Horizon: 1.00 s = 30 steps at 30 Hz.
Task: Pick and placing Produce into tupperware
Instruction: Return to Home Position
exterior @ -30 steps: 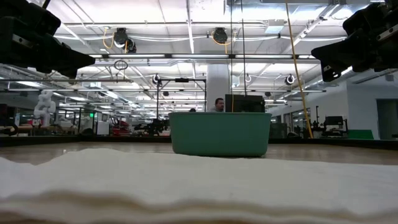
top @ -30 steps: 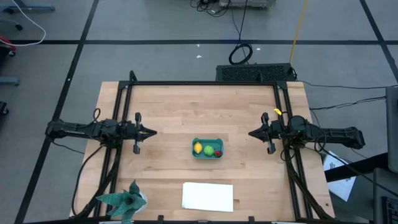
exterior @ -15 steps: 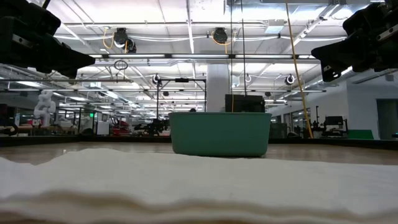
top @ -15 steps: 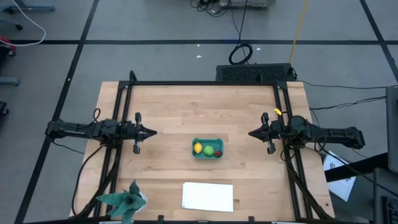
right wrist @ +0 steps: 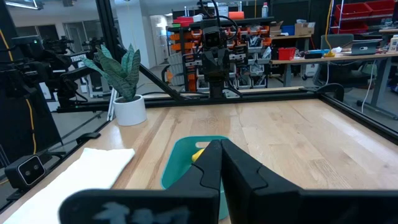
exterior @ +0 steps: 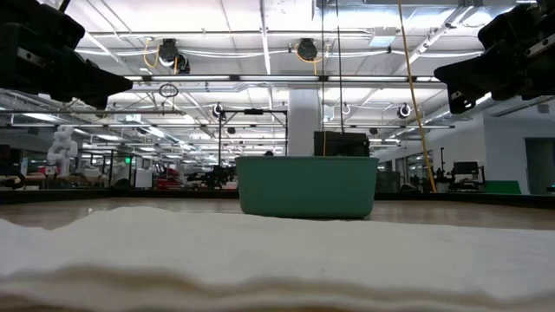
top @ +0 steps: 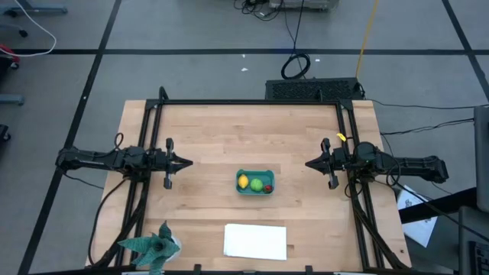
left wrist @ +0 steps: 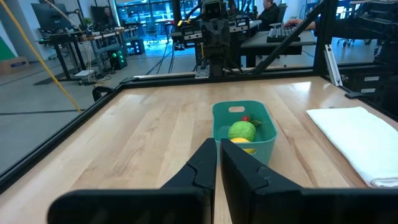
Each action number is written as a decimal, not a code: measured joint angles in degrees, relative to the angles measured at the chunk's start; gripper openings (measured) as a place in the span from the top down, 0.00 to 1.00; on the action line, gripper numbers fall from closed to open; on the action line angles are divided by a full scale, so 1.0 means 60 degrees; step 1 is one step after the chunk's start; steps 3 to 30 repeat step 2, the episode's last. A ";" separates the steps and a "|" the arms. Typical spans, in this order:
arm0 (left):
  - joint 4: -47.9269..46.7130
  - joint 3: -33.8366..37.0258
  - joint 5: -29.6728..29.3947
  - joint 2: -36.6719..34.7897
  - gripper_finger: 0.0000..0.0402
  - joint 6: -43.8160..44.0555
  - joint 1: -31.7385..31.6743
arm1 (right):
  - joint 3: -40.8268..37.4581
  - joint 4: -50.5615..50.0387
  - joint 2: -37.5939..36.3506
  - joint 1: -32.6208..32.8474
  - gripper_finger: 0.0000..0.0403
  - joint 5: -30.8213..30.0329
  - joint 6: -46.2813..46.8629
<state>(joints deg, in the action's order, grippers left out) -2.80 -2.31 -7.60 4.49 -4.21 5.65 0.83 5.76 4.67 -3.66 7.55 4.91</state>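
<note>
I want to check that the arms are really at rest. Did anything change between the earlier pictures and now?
Only beyond the table: a person seen above the tupperware in the low view a second ago no longer shows. On the table nothing changed. The left gripper and right gripper wait at their sides, fingers shut; the tupperware stands mid-table with the lemon, green fruit and red fruit inside.

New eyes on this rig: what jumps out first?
The teal tupperware at the centre of the table, holding a yellow lemon, a green fruit and a tiny red one. The left gripper and right gripper flank it, fingers shut, pointing inward. A white sheet lies by the table edge.
</note>
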 joint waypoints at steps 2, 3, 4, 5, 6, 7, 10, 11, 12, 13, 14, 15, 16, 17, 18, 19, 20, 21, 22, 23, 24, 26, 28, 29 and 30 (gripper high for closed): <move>-0.0002 0.0000 0.0000 0.0000 0.94 0.0000 0.0000 | -0.0001 0.0001 0.0000 0.0001 1.00 0.0000 0.0000; -0.0002 0.0000 0.0000 0.0000 0.94 0.0000 0.0000 | -0.0001 0.0001 0.0000 0.0001 1.00 0.0000 0.0000; -0.0002 0.0000 0.0000 0.0000 0.94 0.0000 0.0000 | -0.0001 0.0001 0.0000 0.0001 1.00 0.0000 0.0000; -0.0002 0.0000 0.0000 0.0000 0.94 0.0000 0.0000 | -0.0001 0.0001 0.0000 0.0001 1.00 0.0000 0.0000; -0.0002 0.0000 0.0000 0.0000 0.94 0.0000 0.0000 | -0.0001 0.0001 0.0000 0.0001 1.00 0.0000 0.0000; -0.0002 0.0000 0.0000 0.0000 0.94 0.0000 0.0000 | -0.0001 0.0001 0.0000 0.0001 1.00 0.0000 0.0000; -0.0002 0.0000 0.0000 0.0000 0.94 0.0000 0.0000 | -0.0001 0.0001 0.0000 0.0001 1.00 0.0000 0.0000; -0.0002 0.0000 0.0000 0.0000 0.94 0.0000 0.0000 | -0.0001 0.0001 0.0000 0.0001 1.00 0.0000 0.0000; -0.0002 0.0000 0.0000 0.0000 0.94 0.0000 0.0000 | -0.0001 0.0001 0.0000 0.0001 1.00 0.0000 0.0000; -0.0002 0.0000 0.0000 0.0000 0.94 0.0000 0.0000 | -0.0001 0.0001 0.0000 0.0001 1.00 0.0000 0.0000; -0.0002 0.0000 0.0000 0.0000 0.94 0.0000 0.0000 | -0.0001 0.0001 0.0000 0.0001 1.00 0.0000 0.0000; -0.0002 0.0000 0.0000 0.0000 0.94 0.0000 0.0000 | -0.0001 0.0001 0.0000 0.0001 1.00 0.0000 0.0000; -0.0002 0.0000 0.0000 0.0000 0.94 0.0000 0.0000 | -0.0001 0.0001 0.0000 0.0001 1.00 0.0000 0.0000; -0.0002 0.0000 0.0000 0.0000 0.94 0.0000 0.0000 | -0.0001 0.0001 0.0000 0.0001 1.00 0.0000 0.0000; -0.0002 0.0000 0.0000 0.0000 0.94 0.0000 0.0000 | -0.0001 0.0001 0.0000 0.0001 1.00 0.0000 0.0000; -0.0002 0.0000 0.0000 0.0000 0.94 0.0000 0.0000 | -0.0001 0.0001 0.0000 0.0001 1.00 0.0000 0.0000; -0.0002 0.0000 0.0000 0.0000 0.94 0.0000 0.0000 | -0.0001 0.0001 0.0000 0.0001 1.00 0.0000 0.0000; -0.0002 0.0000 0.0000 0.0000 0.94 0.0000 0.0000 | -0.0001 0.0001 0.0000 0.0001 1.00 0.0000 0.0000; -0.0002 0.0000 0.0000 0.0000 0.94 0.0000 0.0000 | -0.0001 0.0001 0.0000 0.0001 1.00 0.0000 0.0000; -0.0002 0.0000 0.0000 0.0000 0.94 0.0000 0.0000 | -0.0001 0.0001 0.0000 0.0001 1.00 0.0000 0.0000; -0.0002 0.0000 0.0000 0.0000 0.94 0.0000 0.0000 | -0.0001 0.0001 0.0000 0.0001 1.00 0.0000 0.0000; -0.0002 0.0000 0.0000 0.0000 0.94 0.0000 0.0000 | -0.0001 0.0001 0.0000 0.0001 1.00 0.0000 0.0000; -0.0002 0.0000 0.0000 0.0000 0.94 0.0000 0.0000 | -0.0001 0.0001 0.0000 0.0001 1.00 0.0000 0.0000; -0.0002 0.0000 0.0000 0.0000 0.94 0.0000 0.0000 | -0.0001 0.0001 0.0000 0.0001 1.00 0.0000 0.0000; -0.0002 0.0000 0.0000 0.0000 0.94 0.0000 0.0000 | -0.0001 0.0001 0.0000 0.0001 1.00 0.0000 0.0000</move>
